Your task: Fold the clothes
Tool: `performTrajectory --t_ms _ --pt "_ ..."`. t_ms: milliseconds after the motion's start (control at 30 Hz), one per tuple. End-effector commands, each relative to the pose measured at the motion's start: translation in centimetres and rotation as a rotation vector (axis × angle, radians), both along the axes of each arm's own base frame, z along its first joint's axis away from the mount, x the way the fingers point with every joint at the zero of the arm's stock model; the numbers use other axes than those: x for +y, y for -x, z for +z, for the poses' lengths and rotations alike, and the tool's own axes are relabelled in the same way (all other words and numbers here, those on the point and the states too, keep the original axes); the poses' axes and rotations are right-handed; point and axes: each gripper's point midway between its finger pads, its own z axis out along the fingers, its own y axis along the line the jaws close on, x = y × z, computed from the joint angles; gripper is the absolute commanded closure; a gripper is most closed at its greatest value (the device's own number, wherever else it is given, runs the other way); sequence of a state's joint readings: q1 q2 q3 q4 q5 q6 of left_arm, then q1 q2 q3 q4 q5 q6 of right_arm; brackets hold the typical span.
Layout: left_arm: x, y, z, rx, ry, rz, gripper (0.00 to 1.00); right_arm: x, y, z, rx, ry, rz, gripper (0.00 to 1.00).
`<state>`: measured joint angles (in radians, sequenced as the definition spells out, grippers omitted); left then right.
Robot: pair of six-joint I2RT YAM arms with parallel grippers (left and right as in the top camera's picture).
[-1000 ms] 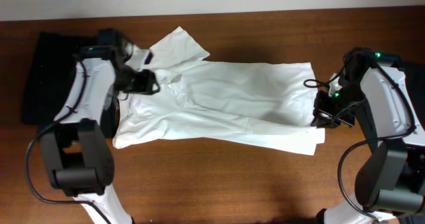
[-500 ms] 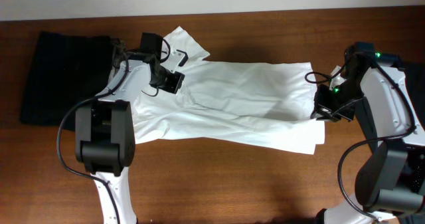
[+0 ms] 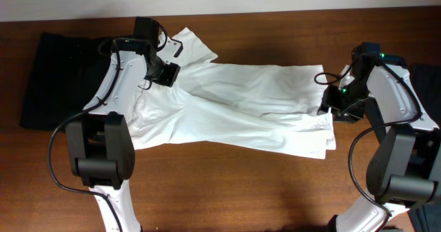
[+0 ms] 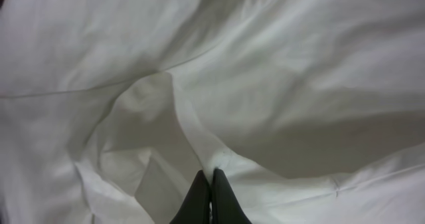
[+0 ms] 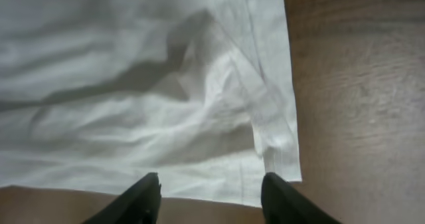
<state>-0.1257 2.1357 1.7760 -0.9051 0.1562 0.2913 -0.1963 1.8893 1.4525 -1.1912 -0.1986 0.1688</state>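
Observation:
A white garment [image 3: 248, 101] lies spread and creased across the brown table [image 3: 227, 191]. My left gripper [image 3: 164, 72] sits on its upper left part, near the collar end. In the left wrist view the left gripper [image 4: 211, 179] is shut, pinching a raised fold of the white cloth [image 4: 299, 64]. My right gripper [image 3: 335, 110] hovers over the garment's right hem. Seen from the right wrist, the right gripper [image 5: 212, 187] stands open, nothing between its fingers [image 5: 143, 197], with the hem [image 5: 272, 137] lying flat below.
A black cloth [image 3: 62, 74] lies at the left end of the table, partly under the white garment's edge. Another dark item [image 3: 428, 77] shows at the far right edge. Bare wood [image 5: 358, 84] runs beside the hem.
My left gripper swung from the garment's left edge onto its upper left part and shut on a fold. The right gripper opened and let go of the right hem.

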Motion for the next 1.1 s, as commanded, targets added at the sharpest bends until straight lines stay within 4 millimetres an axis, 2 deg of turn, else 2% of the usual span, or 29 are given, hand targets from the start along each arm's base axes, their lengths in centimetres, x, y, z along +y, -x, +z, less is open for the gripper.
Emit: performTrajectory --t_ms 0,167,267,333,433,500,600,633,700,767,800,867,933,1067 --pt "0.5 -0.6 2.4 -0.053 -0.012 0.020 1.00 -0.9 0.6 -1.5 0.022 0.049 0.025 0.55" --pt "0.6 0.2 2.1 -0.020 -0.015 0.020 0.94 -0.9 0.3 -6.1 0.039 0.043 0.025 0.54" --pt "0.6 0.6 2.0 -0.003 -0.018 0.019 0.92 0.4 0.2 -7.0 0.042 -0.038 0.043 0.54" --pt "0.6 0.6 2.0 -0.003 -0.018 0.020 0.92 1.1 0.1 -7.0 0.035 -0.078 0.052 0.62" --pt "0.6 0.6 2.0 -0.002 -0.018 0.020 0.92 1.8 -0.4 -6.5 0.004 -0.124 0.095 0.86" --pt "0.6 0.6 2.0 -0.002 -0.018 0.020 0.92 1.6 -0.9 -5.4 -0.012 -0.116 0.096 0.96" --pt "0.6 0.6 2.0 -0.002 -0.018 0.020 0.92 1.4 -1.6 -2.7 -0.046 -0.103 0.098 0.96" --pt "0.6 0.6 2.0 -0.002 -0.018 0.020 0.88 1.3 -1.6 -1.6 -0.055 -0.100 0.097 0.96" --pt "0.6 0.7 1.9 0.002 -0.018 0.019 0.77 -0.1 -0.1 -0.2 0.014 -0.007 0.029 0.96" --pt "0.6 0.8 1.9 0.005 -0.017 0.019 0.72 -1.8 2.6 0.3 0.144 0.108 -0.032 0.96" --pt "0.6 0.8 1.9 0.006 -0.016 0.018 0.69 -1.9 4.0 0.6 0.200 0.117 -0.031 0.96" --pt "0.6 0.8 1.9 0.006 -0.015 0.018 0.66 -1.7 5.3 0.9 0.255 0.110 -0.026 0.96" --pt "0.6 0.8 1.9 0.007 -0.015 0.018 0.61 -1.6 5.3 0.9 0.256 0.108 -0.026 0.96" --pt "0.0 0.8 1.2 0.007 0.016 0.008 0.52 -0.5 3.4 0.6 0.165 0.034 0.020 0.96"
